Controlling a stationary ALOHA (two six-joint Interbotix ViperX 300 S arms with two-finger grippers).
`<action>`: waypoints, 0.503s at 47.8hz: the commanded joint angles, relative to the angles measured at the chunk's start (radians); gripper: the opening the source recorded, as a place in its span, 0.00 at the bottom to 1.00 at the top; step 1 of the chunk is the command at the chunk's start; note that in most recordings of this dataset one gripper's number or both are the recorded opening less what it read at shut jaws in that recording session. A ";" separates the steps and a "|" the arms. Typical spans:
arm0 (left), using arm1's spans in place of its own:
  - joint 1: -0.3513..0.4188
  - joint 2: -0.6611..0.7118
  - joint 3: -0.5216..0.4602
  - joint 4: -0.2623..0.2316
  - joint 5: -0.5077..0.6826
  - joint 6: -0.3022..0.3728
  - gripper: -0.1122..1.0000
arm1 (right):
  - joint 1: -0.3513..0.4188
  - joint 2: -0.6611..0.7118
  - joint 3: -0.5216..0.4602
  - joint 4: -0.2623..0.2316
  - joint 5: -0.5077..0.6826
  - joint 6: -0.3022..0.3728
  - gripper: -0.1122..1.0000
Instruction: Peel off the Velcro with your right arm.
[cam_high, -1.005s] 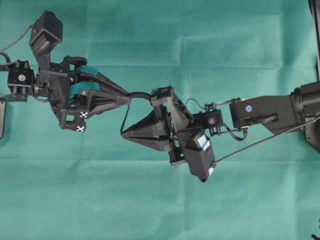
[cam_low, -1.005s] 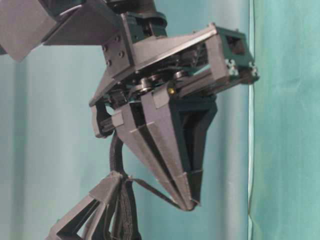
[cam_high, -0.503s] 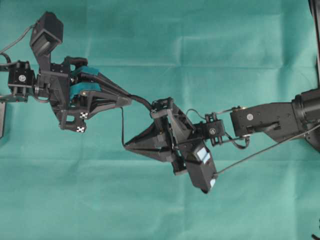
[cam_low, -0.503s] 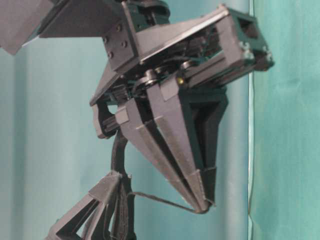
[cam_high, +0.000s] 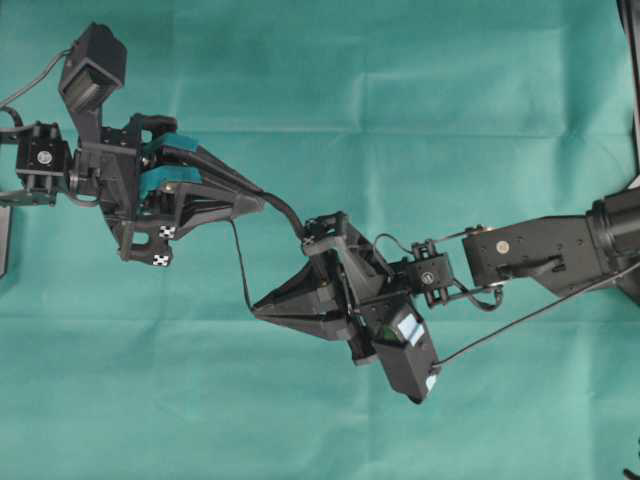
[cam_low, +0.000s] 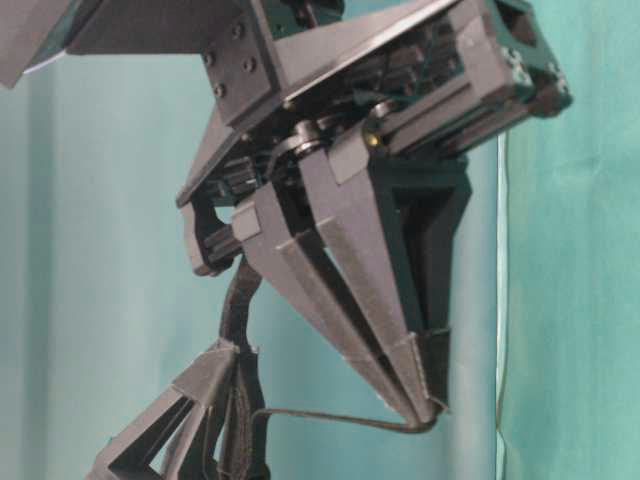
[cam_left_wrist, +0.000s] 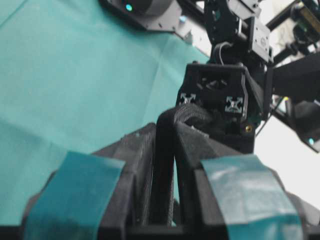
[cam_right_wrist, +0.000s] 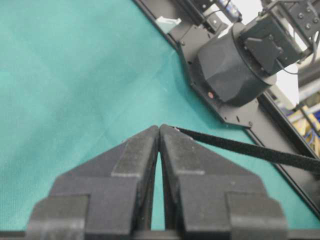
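The Velcro is split into two layers above the green cloth. Its thicker layer (cam_left_wrist: 162, 170) is pinched upright in my left gripper (cam_high: 258, 203), which is shut on it, teal patches showing on its fingers (cam_left_wrist: 75, 185). That layer curves away (cam_high: 287, 212) toward the right arm's wrist. The thin layer (cam_high: 240, 265) runs from the left fingertips to my right gripper (cam_high: 256, 308), shut on its end. It stretches taut in the table-level view (cam_low: 330, 418) to the right gripper (cam_low: 428, 415). In the right wrist view it leaves the right gripper (cam_right_wrist: 160, 127) as a black band (cam_right_wrist: 240, 146).
Green cloth (cam_high: 420, 110) covers the whole table. The right wrist camera (cam_high: 405, 345) hangs below the right arm (cam_high: 530, 250). The left arm's base (cam_right_wrist: 235, 70) and a black frame rail (cam_right_wrist: 295, 180) lie behind the band. The left wrist camera (cam_high: 90, 70) is at the far left.
My right gripper has moved toward the table's near edge with the thin layer, away from the left fingertips. The freed length of that layer has grown. The left gripper has held still.
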 joint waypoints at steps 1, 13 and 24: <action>0.011 -0.008 -0.015 0.000 -0.017 0.002 0.19 | 0.034 -0.014 -0.015 -0.005 0.006 0.000 0.02; 0.011 -0.006 -0.015 0.000 -0.026 0.000 0.19 | 0.044 -0.014 -0.014 -0.005 0.017 0.000 0.02; 0.011 -0.006 -0.014 0.000 -0.026 0.000 0.19 | 0.044 -0.014 -0.014 -0.005 0.017 0.000 0.02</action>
